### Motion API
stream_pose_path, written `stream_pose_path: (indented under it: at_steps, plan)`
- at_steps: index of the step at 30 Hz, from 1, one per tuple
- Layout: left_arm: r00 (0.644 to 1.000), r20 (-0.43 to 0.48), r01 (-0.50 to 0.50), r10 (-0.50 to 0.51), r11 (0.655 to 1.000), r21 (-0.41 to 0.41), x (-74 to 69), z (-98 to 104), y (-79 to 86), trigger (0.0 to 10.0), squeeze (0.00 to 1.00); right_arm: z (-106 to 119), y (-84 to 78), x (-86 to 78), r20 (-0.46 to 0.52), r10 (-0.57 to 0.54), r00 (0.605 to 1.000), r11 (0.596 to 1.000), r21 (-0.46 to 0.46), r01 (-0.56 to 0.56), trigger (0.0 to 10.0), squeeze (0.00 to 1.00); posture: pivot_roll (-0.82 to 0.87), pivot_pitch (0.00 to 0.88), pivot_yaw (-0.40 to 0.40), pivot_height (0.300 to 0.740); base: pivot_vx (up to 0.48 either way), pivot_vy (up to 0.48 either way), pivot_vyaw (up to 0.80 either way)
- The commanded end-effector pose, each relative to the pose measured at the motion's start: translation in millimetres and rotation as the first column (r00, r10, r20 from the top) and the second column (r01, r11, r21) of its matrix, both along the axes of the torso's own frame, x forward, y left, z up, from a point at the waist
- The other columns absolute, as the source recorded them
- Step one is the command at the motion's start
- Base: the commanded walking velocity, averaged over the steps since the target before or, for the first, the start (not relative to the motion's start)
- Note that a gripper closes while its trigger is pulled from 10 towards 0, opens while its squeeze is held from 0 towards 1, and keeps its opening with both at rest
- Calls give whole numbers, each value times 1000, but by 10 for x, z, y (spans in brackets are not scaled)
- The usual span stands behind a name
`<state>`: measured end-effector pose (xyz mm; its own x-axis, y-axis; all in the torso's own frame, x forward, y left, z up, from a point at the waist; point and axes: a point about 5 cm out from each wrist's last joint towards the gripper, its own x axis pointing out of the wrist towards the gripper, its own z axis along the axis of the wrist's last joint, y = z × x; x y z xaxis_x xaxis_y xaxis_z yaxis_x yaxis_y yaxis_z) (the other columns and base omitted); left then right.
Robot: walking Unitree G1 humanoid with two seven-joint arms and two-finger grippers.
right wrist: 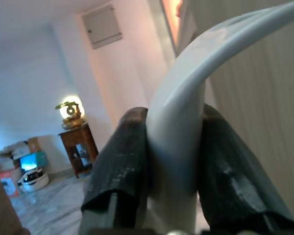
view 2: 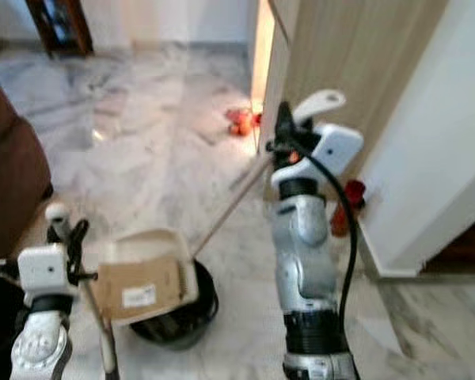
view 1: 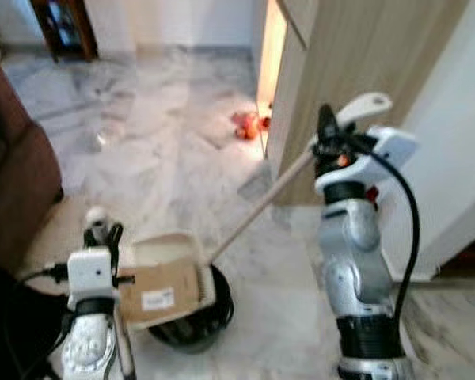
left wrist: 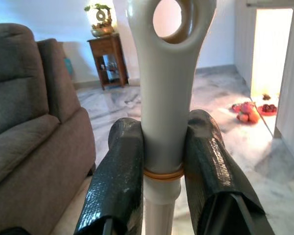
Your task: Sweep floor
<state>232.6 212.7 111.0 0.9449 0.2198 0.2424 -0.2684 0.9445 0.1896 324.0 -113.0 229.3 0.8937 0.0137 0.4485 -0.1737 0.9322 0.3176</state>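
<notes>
- Two handles held: right gripper (right wrist: 174, 161) clamped on dustpan handle (view 1: 362, 107), raised beside wooden door (view 1: 356, 55); shaft slanting down to white dustpan over black bucket.
- Left gripper (left wrist: 164, 169) closed around broom handle (left wrist: 166, 73), low at left.
- Cardboard piece (view 1: 162, 289) lying across dustpan.
- Pale veined marble floor (view 1: 158, 150), glossy.
- Brown sofa (left wrist: 34, 127) at left; wooden side table (left wrist: 105, 58) by far wall.
- Orange-red items (view 1: 249, 124) on floor near lit doorway.

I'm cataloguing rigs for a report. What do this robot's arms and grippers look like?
Both arms are silver with black ribbed bands. A white box sits at each wrist, and a black cable loops along the right arm. The left arm is the same build. Each gripper, left and right, has two long black fingers.
</notes>
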Motion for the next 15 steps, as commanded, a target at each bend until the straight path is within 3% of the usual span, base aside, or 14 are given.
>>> stream_pose_path:
  at_steps: [1,15]
  plan:
    - [999,42,-3,2,1000,14,-10,83,12,10000,0,178,40,-49,81,11,997,1000,21,-13,10000,0,62,68,-48,740,0,0,0]
    - [999,34,-18,18,1000,15,-43,56,39,10000,0,200,86,-58,95,24,995,999,19,-26,10000,0,64,72,-51,740,0,0,0]
